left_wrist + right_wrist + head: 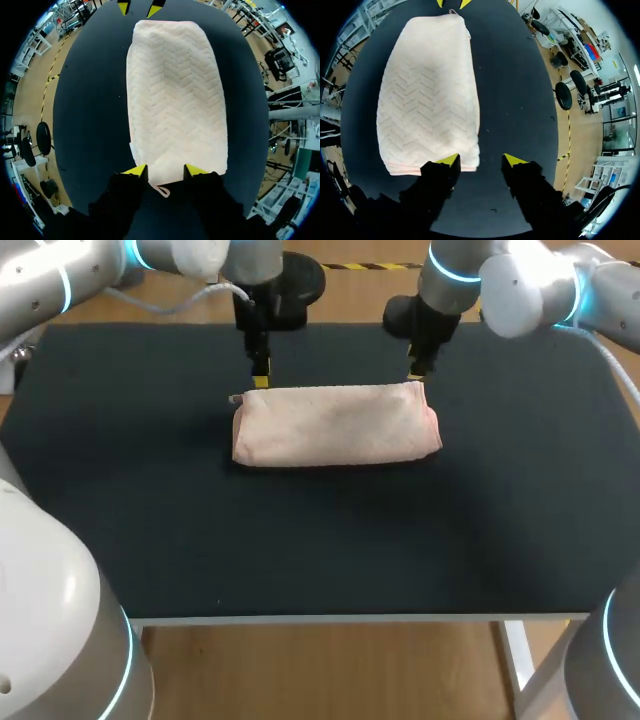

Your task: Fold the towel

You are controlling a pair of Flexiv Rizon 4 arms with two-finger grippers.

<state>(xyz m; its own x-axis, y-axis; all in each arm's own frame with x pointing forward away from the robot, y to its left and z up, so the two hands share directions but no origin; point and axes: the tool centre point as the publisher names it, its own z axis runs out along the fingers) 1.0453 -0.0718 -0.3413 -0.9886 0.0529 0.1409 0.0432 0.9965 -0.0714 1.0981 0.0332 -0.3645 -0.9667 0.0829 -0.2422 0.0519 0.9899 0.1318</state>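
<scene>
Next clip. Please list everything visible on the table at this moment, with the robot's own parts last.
towel: 1, pale pink, folded into a long band, far middle of the table
loop tag: 1, pale, at the towel's left end
table: 1, black top, under the towel
left hand: 1, black with yellow tips, open, at the towel's far left corner
right hand: 1, black with yellow tips, open, at the towel's far right corner
</scene>
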